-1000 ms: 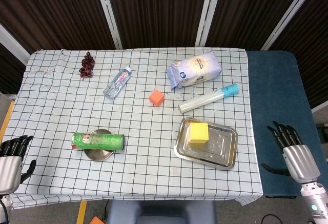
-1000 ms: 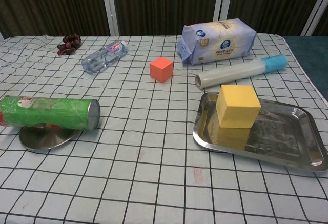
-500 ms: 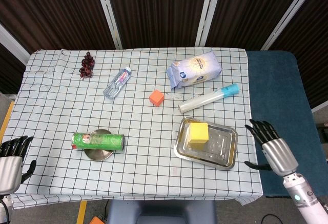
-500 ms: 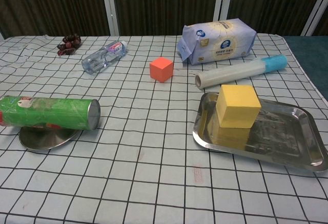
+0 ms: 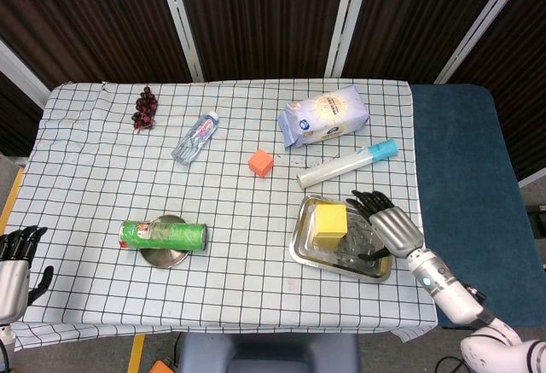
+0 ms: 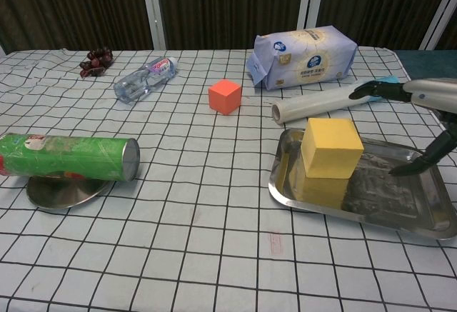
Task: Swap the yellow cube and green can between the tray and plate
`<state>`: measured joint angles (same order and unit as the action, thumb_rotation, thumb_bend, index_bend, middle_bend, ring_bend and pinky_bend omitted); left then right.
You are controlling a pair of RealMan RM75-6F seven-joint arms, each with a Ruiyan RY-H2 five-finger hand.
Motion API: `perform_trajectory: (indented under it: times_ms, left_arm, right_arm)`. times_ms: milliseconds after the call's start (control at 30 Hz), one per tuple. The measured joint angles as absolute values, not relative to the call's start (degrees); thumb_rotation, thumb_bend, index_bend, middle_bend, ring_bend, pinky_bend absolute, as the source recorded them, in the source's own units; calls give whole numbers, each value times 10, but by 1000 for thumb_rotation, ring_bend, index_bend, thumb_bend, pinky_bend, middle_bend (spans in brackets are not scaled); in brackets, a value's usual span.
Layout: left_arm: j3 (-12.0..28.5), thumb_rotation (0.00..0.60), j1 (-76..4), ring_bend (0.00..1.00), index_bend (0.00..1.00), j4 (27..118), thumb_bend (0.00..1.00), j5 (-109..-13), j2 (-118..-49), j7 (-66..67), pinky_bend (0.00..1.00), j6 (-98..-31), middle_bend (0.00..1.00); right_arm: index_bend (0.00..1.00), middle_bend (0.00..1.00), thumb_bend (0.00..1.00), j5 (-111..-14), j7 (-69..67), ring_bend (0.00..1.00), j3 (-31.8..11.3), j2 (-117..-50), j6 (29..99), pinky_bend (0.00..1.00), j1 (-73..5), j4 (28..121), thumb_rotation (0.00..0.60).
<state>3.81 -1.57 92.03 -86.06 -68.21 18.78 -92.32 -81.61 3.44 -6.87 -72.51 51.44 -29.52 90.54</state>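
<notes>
The yellow cube (image 5: pixel 330 224) sits in the left part of the tray (image 5: pixel 317 258), whose right half is bare metal. The green can (image 5: pixel 163 236) lies on its side across the plate (image 5: pixel 167 258), near the front of the worktop (image 5: pixel 239 296), with open cloth between plate and tray. The right hand (image 5: pixel 384 224) hovers over the tray just right of the cube, fingers spread, holding nothing. The left hand (image 5: pixel 12 266) hangs over the worktop near its left edge, fingers apart and empty.
</notes>
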Motion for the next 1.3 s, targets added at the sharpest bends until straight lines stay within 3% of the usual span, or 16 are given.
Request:
perform_trajectory:
  times_ms: [300,467,567,733,833,1000,1300]
  left_arm:
    - [40,600,-12,169,185,925,370,-859,-676,179,205,-927,186]
    - [39,600,-12,169,185,927,370,-860,-674,175,204,-927,186]
    - [40,600,-11,169,185,928,368,-860,-673,173,204,-929,186]
    - [42,600,-10,169,186,928,370,-857,-671,168,204,-931,187]
    - [42,600,-9,169,185,929,370,-858,-670,166,204,-932,187]
    - [40,600,-9,169,186,931,369,-859,-669,165,205,-930,187]
    - [35,600,-11,169,186,935,371,-867,-670,182,204,-925,187]
  right_arm:
    - [18,30,55,-708,100,1,-98,-801,451,0,-361,861,600]
    - [126,135,55,-669,121,81,-107,-835,443,45,-383,823,600]
    - [297,272,55,-654,128,219,-111,-855,443,164,-392,799,600]
    - [716,508,63,-656,132,498,-112,-877,468,436,-398,775,600]
    - [835,597,104,-668,130,592,-112,-887,494,542,-396,766,600]
    - [859,615,119,-708,104,611,-116,-897,541,571,-393,767,600]
    - [859,615,119,-742,111,611,-138,-920,542,575,-441,789,600]
